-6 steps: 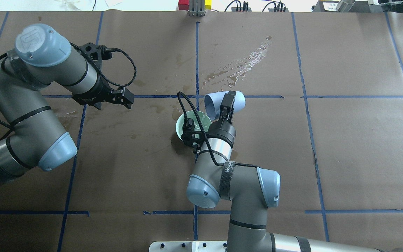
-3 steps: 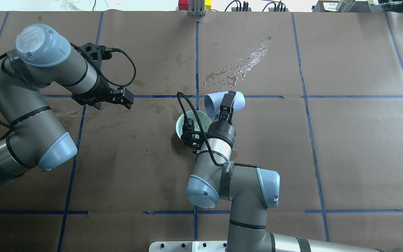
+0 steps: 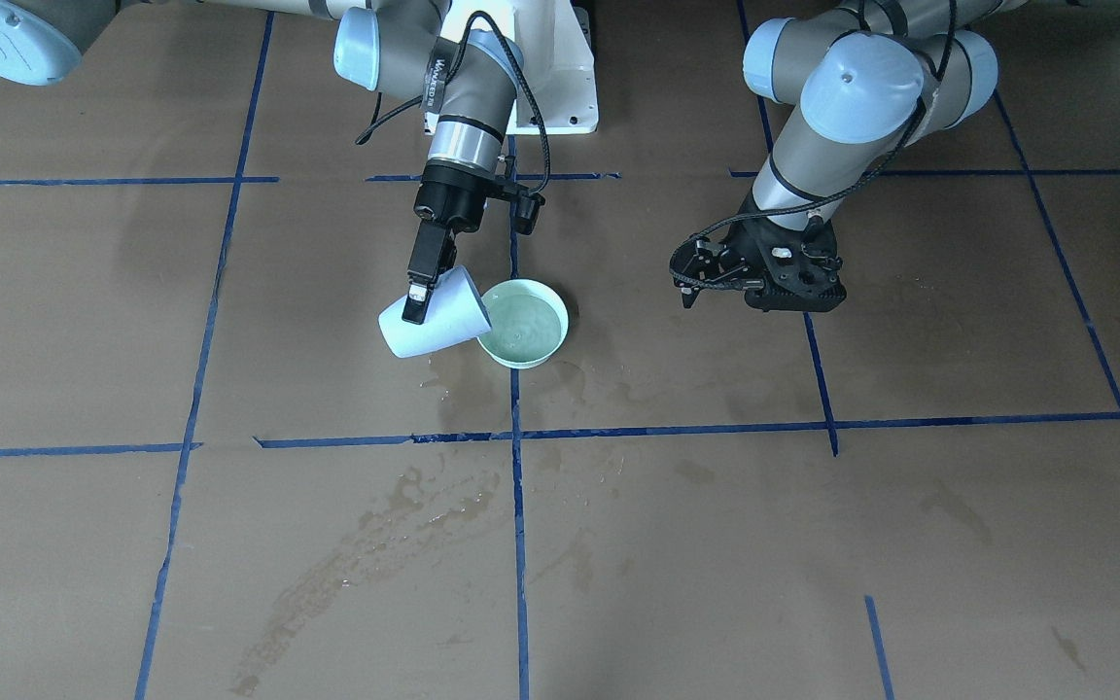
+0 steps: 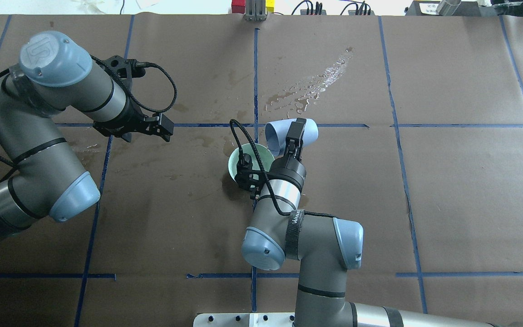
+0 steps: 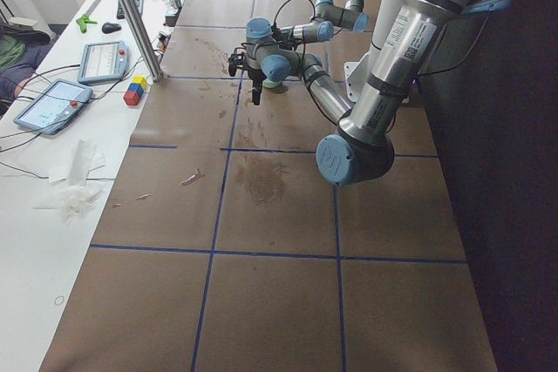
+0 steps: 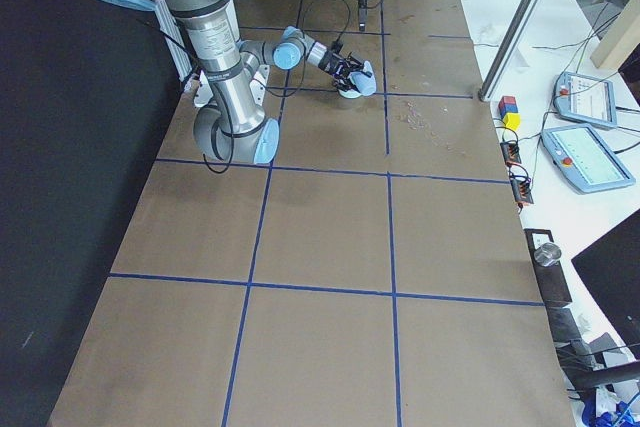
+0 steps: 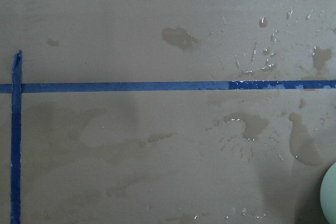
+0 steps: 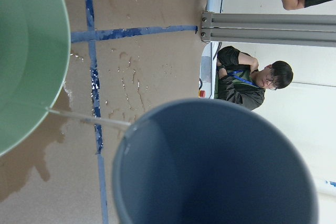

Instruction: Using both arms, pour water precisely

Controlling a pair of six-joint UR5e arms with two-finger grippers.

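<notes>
Right gripper (image 3: 414,301) clasps a pale blue cup (image 3: 436,319) across its body, both fingers outside. In the front-facing view the cup is tipped far over, its mouth at the rim of the green bowl (image 3: 552,313). The water (image 3: 519,332) shows as a rippled sheen in the bowl. The left gripper (image 3: 759,280) hangs over the table (image 3: 813,535), well apart from the bowl and holding nothing; I cannot tell whether its fingers are spread or together.

From overhead, the cup's mouth sits at the bowl's far edge, not over its middle. A glossy spill (image 4: 311,86) lies beyond, and darker damp marks ring the bowl.

The left wrist view shows only wet blotches, blue tape (image 7: 157,85) and a sliver of the bowl at the lower right corner.

The right wrist view is the telling one. A thin trickle (image 8: 89,120) crosses the gap from the cup's lip and lands just inside the bowl's rim.

The side views show this too small to add anything.

The main risk is falling short. With so little margin, a small drift of the wrist, or a weaker flow that clings to the lip, would likely put water on the table. The bowl stands unsteadied on wet paper, so a nudge from the cup could slide it. A wet cup might also slip in the grip.
</notes>
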